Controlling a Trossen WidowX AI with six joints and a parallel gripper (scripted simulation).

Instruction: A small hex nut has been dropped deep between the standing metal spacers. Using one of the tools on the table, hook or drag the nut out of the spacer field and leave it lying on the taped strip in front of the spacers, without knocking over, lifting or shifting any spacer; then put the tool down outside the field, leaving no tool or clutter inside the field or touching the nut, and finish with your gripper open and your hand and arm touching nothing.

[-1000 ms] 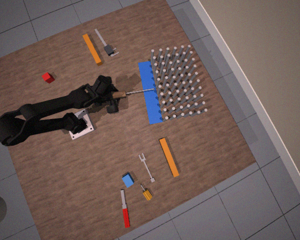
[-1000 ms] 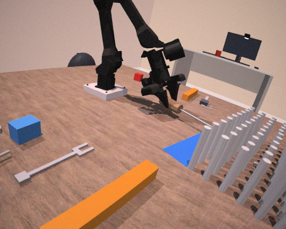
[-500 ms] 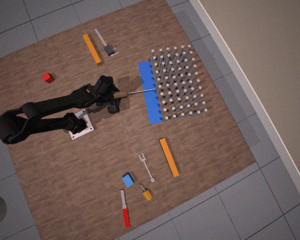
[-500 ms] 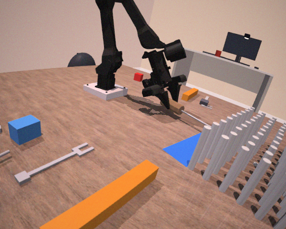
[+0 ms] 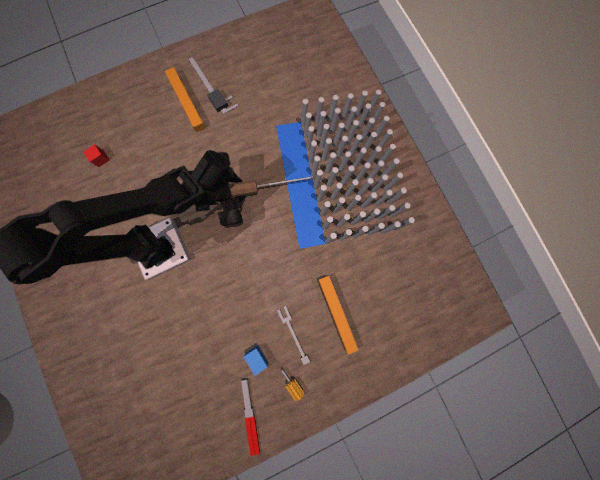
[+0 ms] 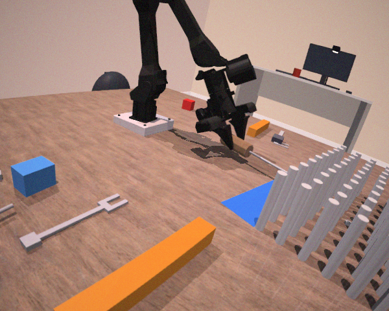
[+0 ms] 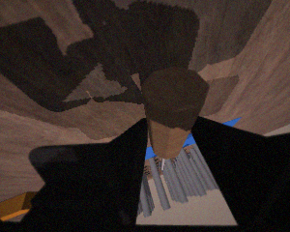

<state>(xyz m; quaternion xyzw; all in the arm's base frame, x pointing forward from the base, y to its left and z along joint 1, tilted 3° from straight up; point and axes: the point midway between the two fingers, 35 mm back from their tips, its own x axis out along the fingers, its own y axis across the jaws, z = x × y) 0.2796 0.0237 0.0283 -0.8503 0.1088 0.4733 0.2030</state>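
We see our black tool [image 5: 242,188] [image 6: 235,142] [image 7: 167,121] closed around the handle of a wooden-handled rod [image 5: 246,188] [image 6: 242,147] [image 7: 174,97] — its thin metal shaft aimed away from the arm's base [image 5: 181,253] [image 6: 120,121], toward the standing spacers [image 5: 317,158] [image 6: 345,246] [image 7: 159,186]. The rod's long axis crosses the blue taped strip [image 5: 308,217] [image 6: 251,201] [image 7: 232,123] in our top view and slopes down from the handle in our exterior view. Its far end appears at the front row; we cannot tell whether it touches a spacer.

One small grey nut [image 6: 347,222] lies low among the spacers, off the strip; it is too small for us to read which way it points.

We count sixty upright spacers, ten rows of six, and one strip. Elsewhere on the wooden surface [image 5: 186,320] [image 6: 148,187] we count two orange bars [image 5: 338,315] [image 6: 144,264], one red block [image 5: 96,155] [image 6: 188,104], one blue block [image 5: 255,360] [image 6: 33,175], one forked implement [image 5: 295,335] [image 6: 70,221], one yellow-handled driver [image 5: 294,388], one red-handled implement [image 5: 251,434] and one dark-and-grey caliper-like piece [image 5: 217,100] [image 6: 277,138].
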